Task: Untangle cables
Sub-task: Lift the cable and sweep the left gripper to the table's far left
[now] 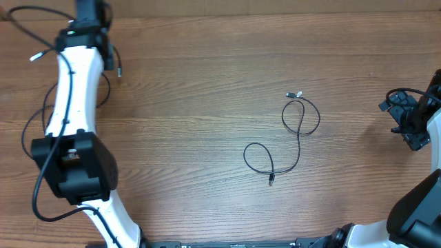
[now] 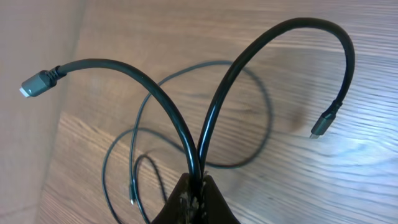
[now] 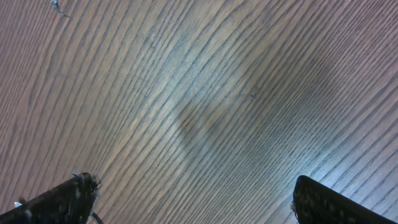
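Observation:
My left gripper [image 2: 200, 182] is shut on a thick black cable [image 2: 155, 87] at its fold. Its two strands arch up and out, one ending in a grey plug [image 2: 36, 83], the other in a small plug [image 2: 319, 128]. A thinner cable [image 2: 261, 124] lies looped on the table beneath it. From overhead, this gripper [image 1: 91, 12] is at the far left corner. A third thin cable [image 1: 299, 134] lies in two loops at mid-table, its plugs free. My right gripper [image 1: 408, 122] hovers at the right edge, open and empty, its fingers [image 3: 74, 198] wide over bare wood.
The wooden table [image 1: 207, 103] runs across the whole view. My left arm [image 1: 69, 138] covers part of the left side, with its own thick cabling looping round it. A small mark [image 3: 57, 7] shows at the top left of the right wrist view.

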`<state>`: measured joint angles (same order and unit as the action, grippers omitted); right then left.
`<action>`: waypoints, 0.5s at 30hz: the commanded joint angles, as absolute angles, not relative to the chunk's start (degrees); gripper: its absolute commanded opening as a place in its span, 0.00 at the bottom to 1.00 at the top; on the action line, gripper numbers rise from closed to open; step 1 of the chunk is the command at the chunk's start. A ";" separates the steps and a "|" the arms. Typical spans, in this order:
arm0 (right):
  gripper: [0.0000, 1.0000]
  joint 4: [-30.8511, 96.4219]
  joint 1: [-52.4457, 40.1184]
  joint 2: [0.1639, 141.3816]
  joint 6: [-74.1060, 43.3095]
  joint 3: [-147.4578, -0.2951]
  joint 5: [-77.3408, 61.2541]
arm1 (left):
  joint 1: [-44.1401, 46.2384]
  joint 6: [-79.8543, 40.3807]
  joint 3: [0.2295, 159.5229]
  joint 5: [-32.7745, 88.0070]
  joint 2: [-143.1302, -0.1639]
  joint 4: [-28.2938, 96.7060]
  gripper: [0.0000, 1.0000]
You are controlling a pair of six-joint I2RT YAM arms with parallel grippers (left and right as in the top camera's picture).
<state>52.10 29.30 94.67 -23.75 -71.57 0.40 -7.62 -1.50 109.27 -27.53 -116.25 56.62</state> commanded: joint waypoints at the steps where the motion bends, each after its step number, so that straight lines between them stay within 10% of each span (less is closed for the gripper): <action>1: 1.00 51.86 29.43 94.37 -23.73 -71.46 0.80 | -12.23 -4.75 109.97 -22.57 -114.56 56.84 0.04; 15: 1.00 51.83 29.43 94.37 -23.73 -71.46 0.80 | -21.82 -6.46 109.86 -9.19 -114.76 56.77 0.04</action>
<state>52.07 29.32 94.67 -23.77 -71.57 0.43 -21.12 -4.75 109.27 -12.75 -116.25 56.66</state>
